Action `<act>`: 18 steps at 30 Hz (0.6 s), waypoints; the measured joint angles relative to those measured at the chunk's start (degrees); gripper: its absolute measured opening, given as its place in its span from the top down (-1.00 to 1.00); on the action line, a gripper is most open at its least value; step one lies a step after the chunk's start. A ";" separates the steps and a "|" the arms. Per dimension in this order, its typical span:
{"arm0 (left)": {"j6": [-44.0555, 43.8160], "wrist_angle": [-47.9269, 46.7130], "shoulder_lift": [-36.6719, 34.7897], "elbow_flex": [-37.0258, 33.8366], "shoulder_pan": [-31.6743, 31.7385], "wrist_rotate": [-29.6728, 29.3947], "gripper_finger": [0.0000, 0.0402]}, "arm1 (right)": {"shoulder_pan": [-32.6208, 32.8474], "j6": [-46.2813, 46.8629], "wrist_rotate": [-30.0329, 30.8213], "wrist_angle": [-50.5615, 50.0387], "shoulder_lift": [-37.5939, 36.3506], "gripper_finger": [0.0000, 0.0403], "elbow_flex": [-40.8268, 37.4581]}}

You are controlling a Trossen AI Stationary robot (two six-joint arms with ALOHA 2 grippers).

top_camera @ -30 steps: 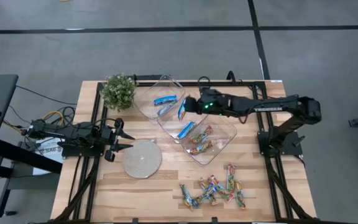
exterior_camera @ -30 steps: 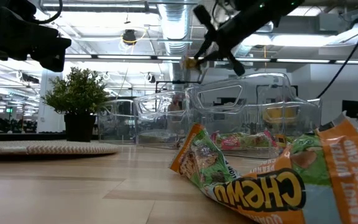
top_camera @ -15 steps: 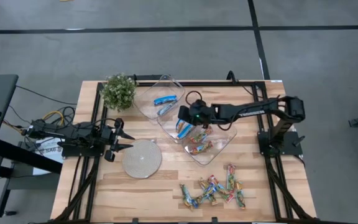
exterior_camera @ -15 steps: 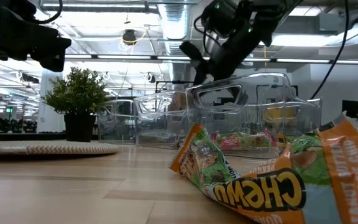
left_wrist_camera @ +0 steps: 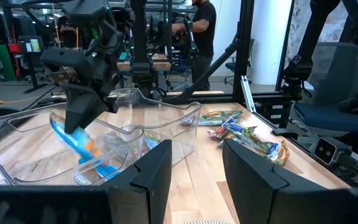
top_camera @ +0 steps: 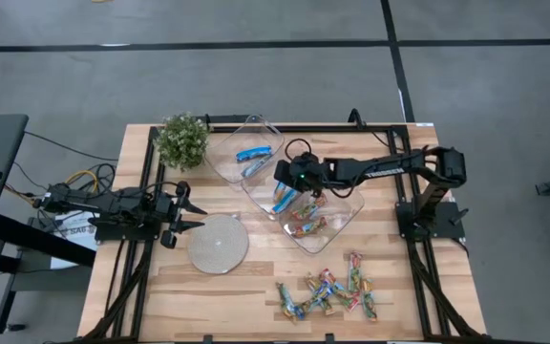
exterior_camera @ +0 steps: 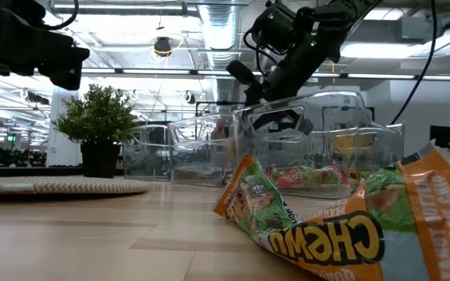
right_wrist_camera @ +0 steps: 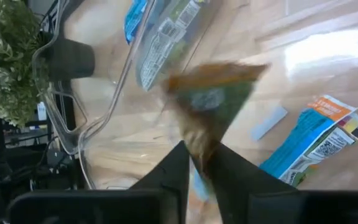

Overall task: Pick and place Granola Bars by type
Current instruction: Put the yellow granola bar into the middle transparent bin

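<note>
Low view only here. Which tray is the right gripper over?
Observer: The right gripper is over the middle tray, seen from the high view.
Operator: Anything at its tip?
Observer: In the left wrist view a blue bar shows just below it, inside the tray. I cannot tell if it is gripped.
Operator: What is left to sort?
Observer: A loose pile of multicoloured bars lies near the table's front edge. The left gripper waits open beside the disc.
</note>
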 joint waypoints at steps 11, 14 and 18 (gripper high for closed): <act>0.02 0.00 0.00 0.00 -0.01 -0.02 0.31 | 0.42 -0.02 -0.13 0.24 -0.02 0.44 0.00; 0.01 0.02 0.01 0.00 -0.01 -0.02 0.31 | 1.18 -1.23 -0.16 1.17 -0.72 0.44 -0.07; 0.00 0.01 -0.01 0.00 0.00 -0.02 0.31 | 2.68 -2.09 -1.42 2.20 -2.16 0.44 -0.20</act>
